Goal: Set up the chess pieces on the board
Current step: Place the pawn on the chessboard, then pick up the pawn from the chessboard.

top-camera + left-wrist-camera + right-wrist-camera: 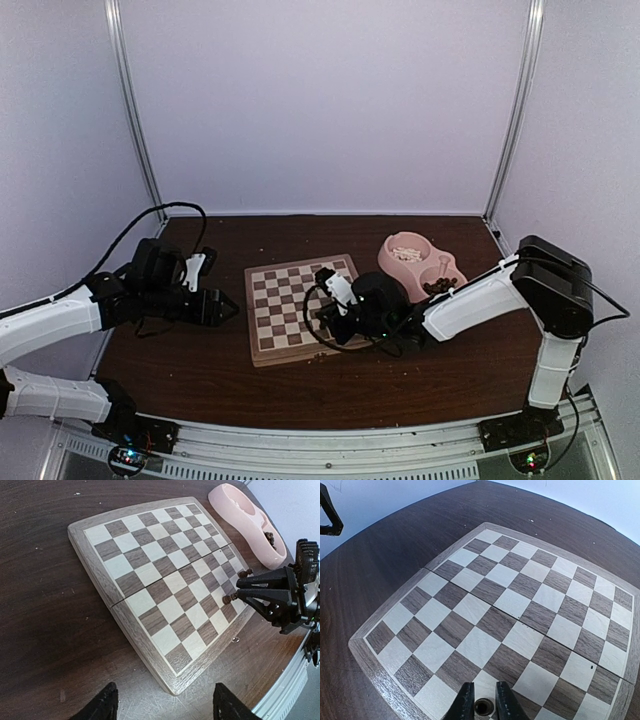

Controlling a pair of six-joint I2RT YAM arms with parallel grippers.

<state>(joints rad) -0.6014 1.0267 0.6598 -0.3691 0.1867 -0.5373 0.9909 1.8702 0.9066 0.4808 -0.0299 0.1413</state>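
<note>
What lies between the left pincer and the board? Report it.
Only bare dark tabletop, seen in the left wrist view, separates the open left pincer from the chessboard.

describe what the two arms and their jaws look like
The left arm and right arm both have smooth white link shells joined by chunky black joints and black wrist housings. Thin black cables loop loosely off each arm. The jaws are black plastic, and the right pair has an open triangular truss frame behind narrow tips. No lettering is legible.

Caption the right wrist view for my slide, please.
Right hand grips a dark chess piece at the board's edge row.
</note>
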